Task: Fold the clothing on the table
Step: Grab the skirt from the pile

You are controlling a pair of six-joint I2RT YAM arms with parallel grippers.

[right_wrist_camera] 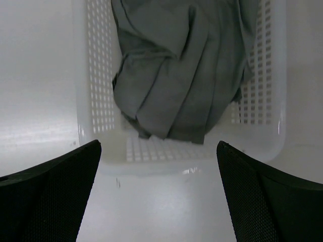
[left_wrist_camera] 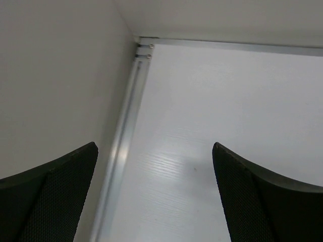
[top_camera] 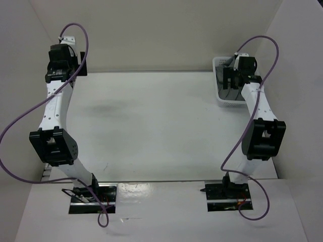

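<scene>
Evidently fetching comes first: clothing (right_wrist_camera: 176,75) sits bunched in the basket (right_wrist_camera: 96,75) just ahead of the released right gripper (right_wrist_camera: 157,146), which must reach in and grasp it, while the left gripper (left_wrist_camera: 154,146) hovers released.

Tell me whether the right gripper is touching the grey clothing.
Apart. Right wrist view shows right gripper open, clear of the clothing in the basket.
</scene>
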